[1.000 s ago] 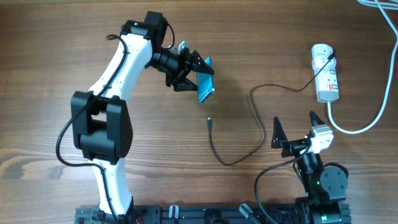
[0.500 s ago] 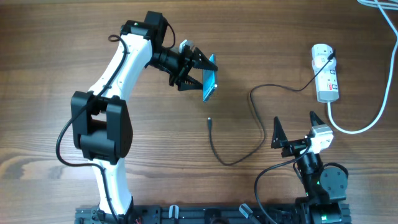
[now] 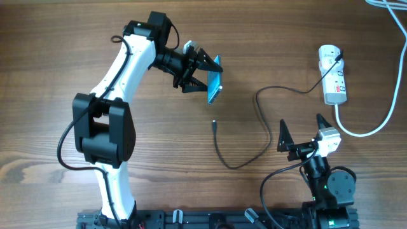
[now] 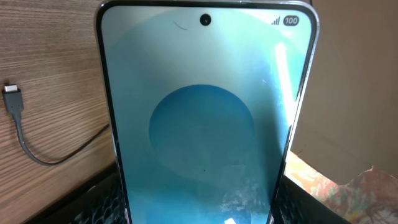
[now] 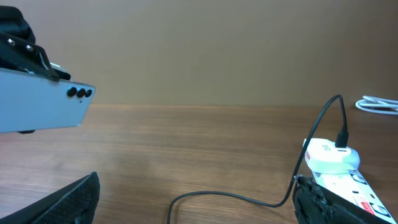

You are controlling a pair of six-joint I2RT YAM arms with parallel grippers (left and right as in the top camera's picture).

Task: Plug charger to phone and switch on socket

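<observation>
Only "100" reads on the phone [image 4: 199,124] held in the left pincer [image 3: 206,75].

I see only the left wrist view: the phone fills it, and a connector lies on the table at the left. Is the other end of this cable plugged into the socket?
Observer: Yes. Overhead, the charger runs to the socket and ends in it.
Operator: What does the right arm do?
Observer: The right gripper is open, holding nothing, beside the charger's loop.
Operator: Is the phone lifted?
Observer: Yes. The right wrist view shows the phone in the air, in the left gripper.
</observation>
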